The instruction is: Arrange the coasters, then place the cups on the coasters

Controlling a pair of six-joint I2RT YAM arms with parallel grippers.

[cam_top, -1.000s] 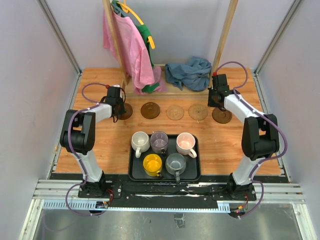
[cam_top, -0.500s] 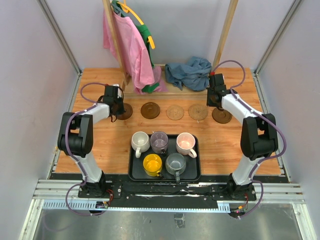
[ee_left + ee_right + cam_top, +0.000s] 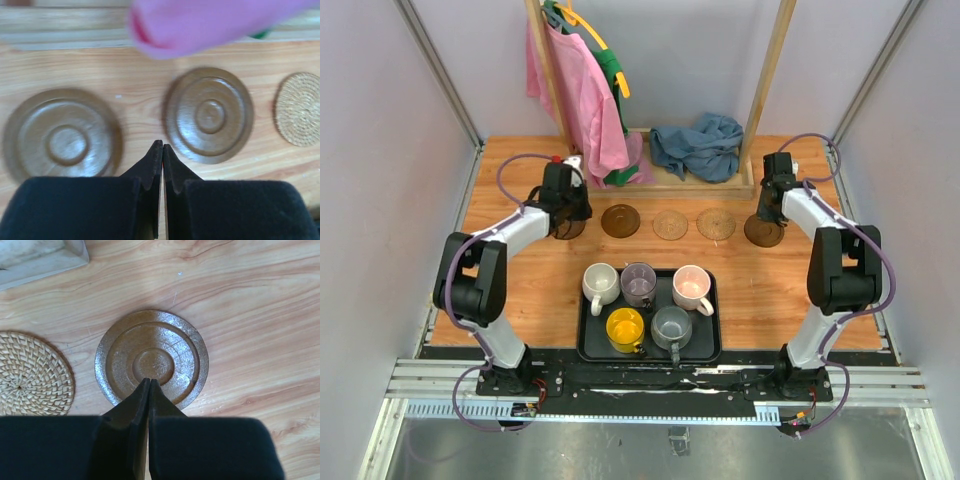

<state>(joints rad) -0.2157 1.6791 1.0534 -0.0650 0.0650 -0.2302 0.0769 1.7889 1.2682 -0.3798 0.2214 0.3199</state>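
Wood is your working surface: the tabletop (image 3: 520,300) holds the black tray (image 3: 705,340) close to the arm bases. All five cups stand on the tray, with the cream cup (image 3: 600,283), purple cup (image 3: 638,284) and pink cup (image 3: 691,287) in the far row, and the yellow cup (image 3: 625,328) and grey cup (image 3: 671,326) nearer.

Past the tray the coasters lie in one row, apart from each other: the left brown coaster (image 3: 62,132), the second brown coaster (image 3: 620,220), the left tan coaster (image 3: 670,224), the right tan coaster (image 3: 716,224) and the right brown coaster (image 3: 152,357). The row looks settled, so I judge the cups come next.

Your left tool (image 3: 161,150) hangs over the gap between the two left coasters, jaws pressed together and holding nothing. Your right tool (image 3: 149,385) is likewise together and empty, over the right brown coaster.

Part the jaws before you reach the tray. Take the outer cups first, grip the rim away from the handle, and lower each cup centred on its disc.
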